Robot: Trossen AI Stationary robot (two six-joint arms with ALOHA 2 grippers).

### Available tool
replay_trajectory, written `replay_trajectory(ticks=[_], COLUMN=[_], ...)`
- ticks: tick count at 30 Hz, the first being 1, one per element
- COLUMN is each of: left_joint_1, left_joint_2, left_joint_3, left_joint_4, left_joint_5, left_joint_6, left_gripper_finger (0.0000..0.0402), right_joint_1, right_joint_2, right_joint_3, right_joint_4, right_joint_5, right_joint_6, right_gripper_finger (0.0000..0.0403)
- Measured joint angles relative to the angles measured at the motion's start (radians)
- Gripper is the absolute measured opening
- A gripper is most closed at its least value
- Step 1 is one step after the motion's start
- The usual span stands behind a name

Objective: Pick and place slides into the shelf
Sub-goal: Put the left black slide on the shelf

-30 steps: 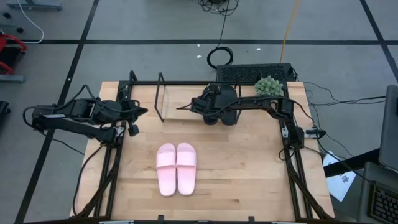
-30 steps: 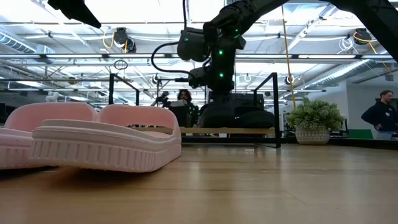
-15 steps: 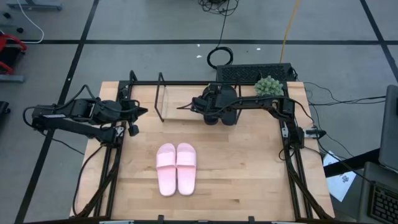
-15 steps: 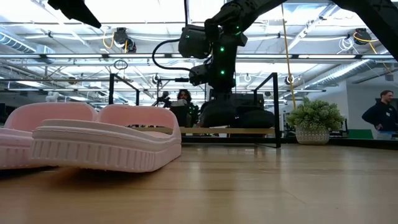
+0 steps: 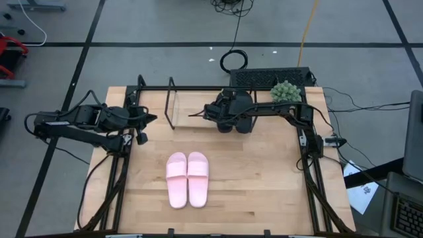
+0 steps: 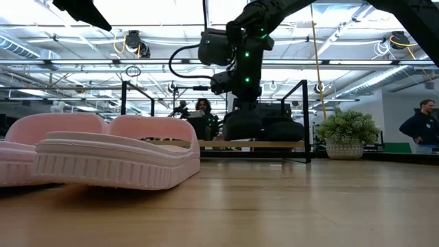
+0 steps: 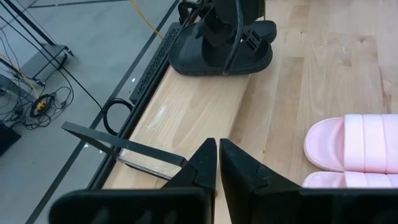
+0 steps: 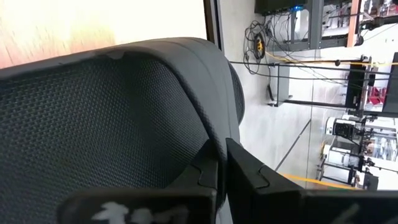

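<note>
Two black slides (image 5: 236,119) stand side by side on the shelf's wooden board (image 5: 198,109), framed by thin black rods, at the table's far edge. My right gripper (image 5: 223,112) points down onto the left black slide (image 6: 241,127) and is shut on it; the other black slide (image 6: 281,130) sits beside it. The pink pair (image 5: 187,178) lies soles down on the table's near middle, also filling the left part of the low view (image 6: 103,151). My left gripper (image 7: 217,163) is shut and empty, hovering at the table's left side, left of the shelf. My right gripper holds the left black slide by its wide meshed strap, whose edge (image 8: 214,134) runs into the narrow gap between the two fingers. The fingers (image 6: 243,103) come from above, pointing down. The slide stays upright, sole level with the shelf board; lifted or resting, I cannot tell.
A potted plant (image 5: 285,90) stands at the shelf's right end, close to the black slides. An upright rod frame (image 5: 170,106) marks the shelf's left part, with bare board between it and the slides. People show in the room behind (image 6: 418,127).
My right gripper, with the black slide in it, has edged slightly toward the table's right. Everything else has kept still.
</note>
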Motion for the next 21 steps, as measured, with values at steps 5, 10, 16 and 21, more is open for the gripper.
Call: replay_trajectory(ticks=[5,10,16,21], left_joint_1=[0.0,0.0,0.0,0.0], left_joint_2=[0.0,0.0,0.0,0.0], left_joint_3=[0.0,0.0,0.0,0.0], left_joint_4=[0.0,0.0,0.0,0.0], left_joint_5=[0.0,0.0,0.0,0.0], left_joint_6=[0.011,0.016,0.017,0.019], left_gripper_finger=[0.0024,0.0024,0.0024,0.0024], right_joint_1=[0.0,0.0,0.001,0.009], right_joint_2=[0.0,0.0,0.0,0.0], right_joint_3=[0.0,0.0,0.0,0.0], right_joint_4=[-0.012,-0.011,-0.011,-0.011], right_joint_5=[-0.002,-0.006,-0.056,-0.058], right_joint_6=[0.02,0.022,0.028,0.022], right_gripper_finger=[0.0,0.0003,0.0019,0.0025])
